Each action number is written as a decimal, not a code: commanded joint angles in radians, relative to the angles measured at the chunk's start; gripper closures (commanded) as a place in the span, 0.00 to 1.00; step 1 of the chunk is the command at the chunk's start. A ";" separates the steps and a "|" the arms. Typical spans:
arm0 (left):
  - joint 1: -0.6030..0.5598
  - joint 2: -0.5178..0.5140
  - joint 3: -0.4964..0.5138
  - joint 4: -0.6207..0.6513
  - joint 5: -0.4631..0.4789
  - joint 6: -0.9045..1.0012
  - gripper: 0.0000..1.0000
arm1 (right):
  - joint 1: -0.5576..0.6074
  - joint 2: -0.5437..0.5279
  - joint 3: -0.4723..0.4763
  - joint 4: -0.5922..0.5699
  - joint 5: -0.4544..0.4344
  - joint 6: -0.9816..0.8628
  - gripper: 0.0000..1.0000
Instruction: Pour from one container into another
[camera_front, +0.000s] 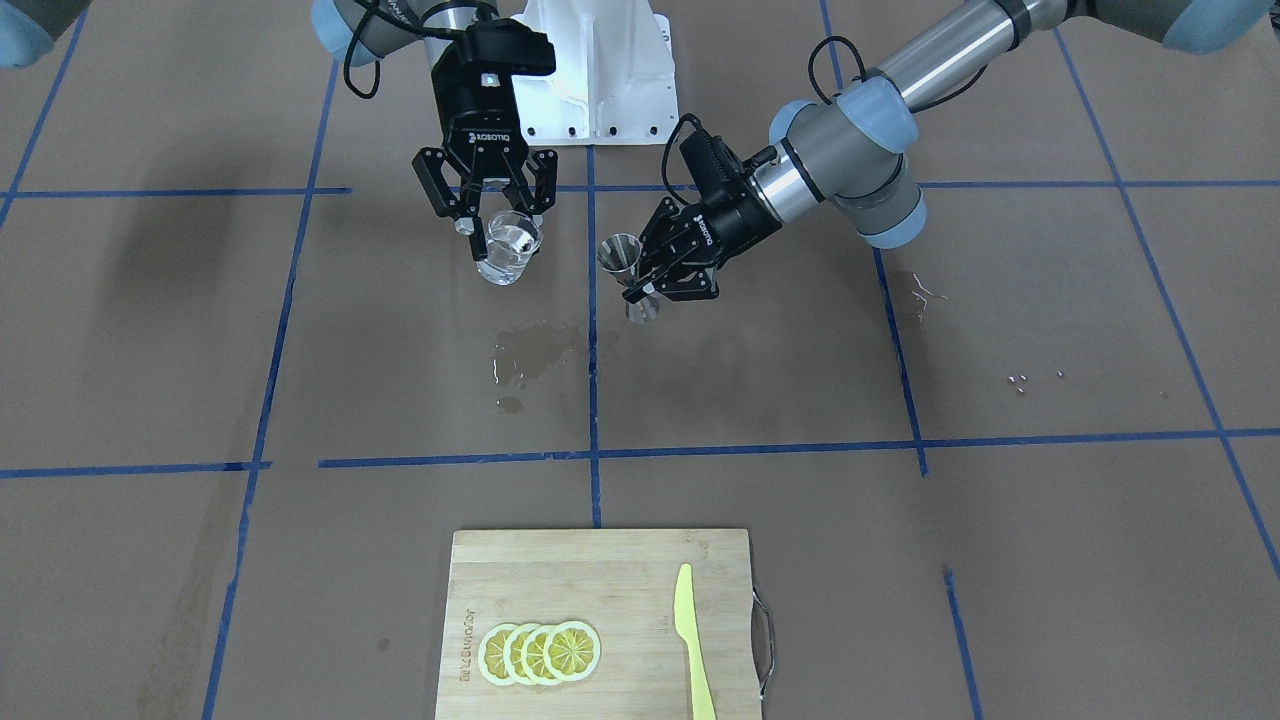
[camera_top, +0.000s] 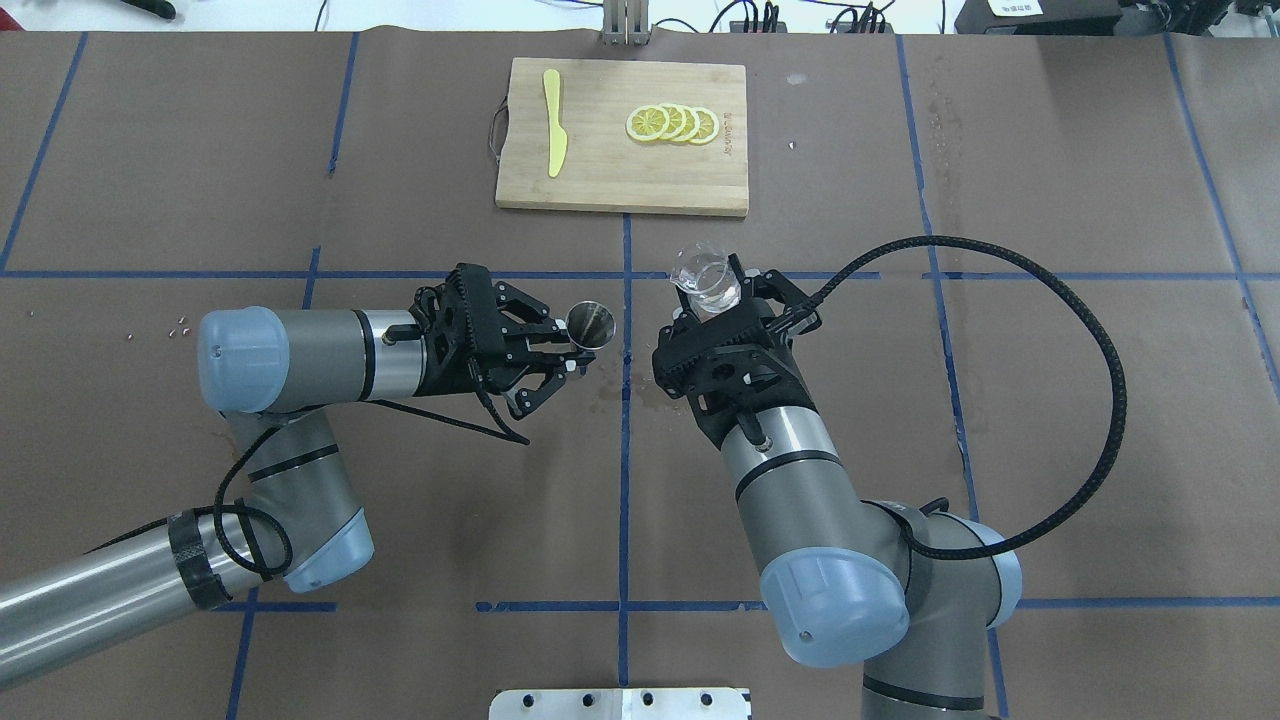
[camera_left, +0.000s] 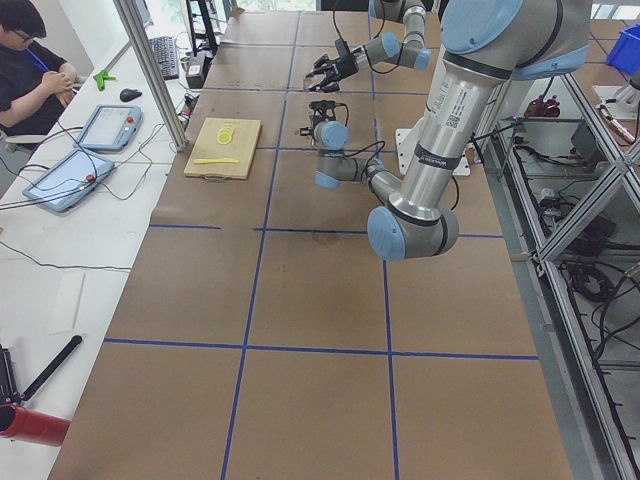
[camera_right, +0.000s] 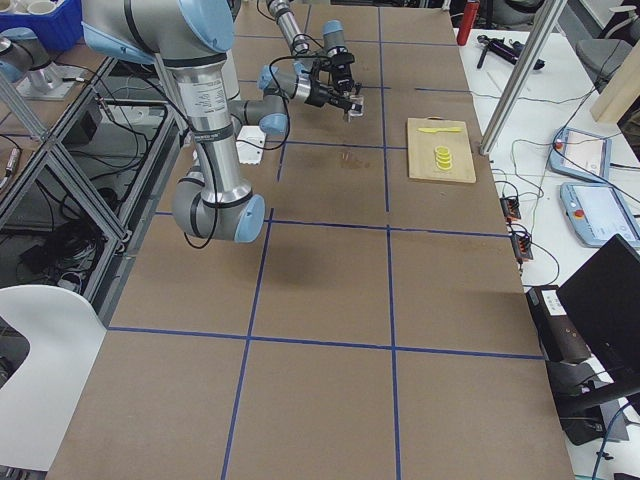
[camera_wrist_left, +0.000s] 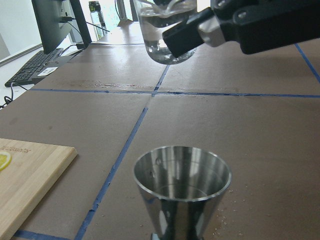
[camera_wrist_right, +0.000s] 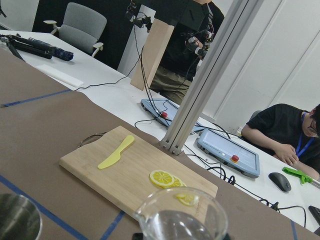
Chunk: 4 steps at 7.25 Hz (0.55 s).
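Over the middle of the worktop (camera_top: 1050, 150), the fingers of my right gripper (camera_front: 497, 232) are clamped on the glass (camera_front: 508, 248), one on each side of its wall just under the rim. The glass has clear liquid in it and hangs well off the surface. From the left wrist camera it sits higher than the mouth of the steel jigger (camera_wrist_left: 182, 192) and beyond it, the two not touching.

The fingers of my left gripper (camera_front: 645, 287) are closed on the narrow waist of the jigger, which is held upright with its wide mouth up. Its foot hangs clear of the worktop.

From overhead, the jigger is just on the robot's left of the blue tape line (camera_top: 626, 480) down the centre, and the glass is just on its right. A wet patch (camera_front: 530, 352) darkens the paper near them, towards the operators' edge.

Against that edge lies a cutting board (camera_top: 620, 185). It carries overlapping lemon slices (camera_top: 672, 123) and a yellow knife (camera_top: 553, 135), well apart from both grippers.
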<state>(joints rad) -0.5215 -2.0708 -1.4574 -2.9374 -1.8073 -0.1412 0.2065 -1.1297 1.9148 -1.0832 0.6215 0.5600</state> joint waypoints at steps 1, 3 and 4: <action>0.011 -0.009 0.000 0.001 0.020 -0.024 1.00 | 0.001 0.001 0.001 -0.001 0.000 -0.003 1.00; 0.038 -0.015 0.002 0.000 0.049 -0.035 1.00 | 0.002 0.001 0.003 -0.001 0.000 -0.006 1.00; 0.040 -0.017 0.002 0.001 0.049 -0.035 1.00 | 0.001 0.001 0.001 -0.014 -0.002 -0.018 1.00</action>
<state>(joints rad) -0.4869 -2.0856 -1.4560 -2.9371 -1.7624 -0.1745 0.2079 -1.1290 1.9171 -1.0873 0.6209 0.5519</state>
